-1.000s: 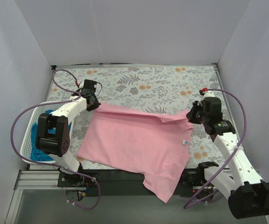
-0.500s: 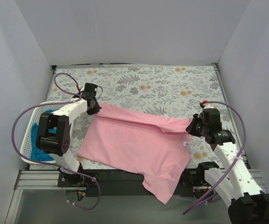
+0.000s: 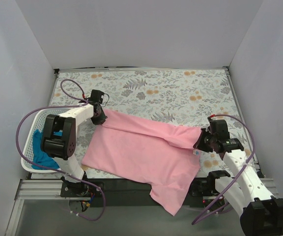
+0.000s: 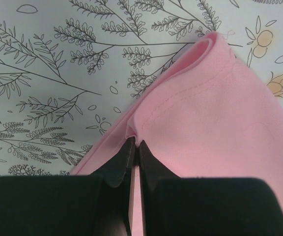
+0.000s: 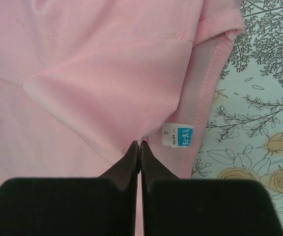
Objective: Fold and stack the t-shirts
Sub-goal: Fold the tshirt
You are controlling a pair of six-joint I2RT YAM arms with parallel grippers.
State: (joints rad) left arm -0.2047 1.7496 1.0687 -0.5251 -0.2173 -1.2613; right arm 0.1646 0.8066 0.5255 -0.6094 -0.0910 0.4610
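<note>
The left gripper [image 4: 134,142] and right gripper [image 5: 139,145] each pinch the far edge of the pink shirt [image 3: 141,152] on the table [image 3: 181,88]. The fold looks begun; next, open both grippers and let that edge go

- The counter [image 3: 171,88] is covered in a floral print of grey ferns and orange blooms.
- A white lattice basket [image 3: 28,147] sits at its left edge, lower left of the frame.
- Plain pale walls [image 3: 131,29] enclose three sides.
</note>
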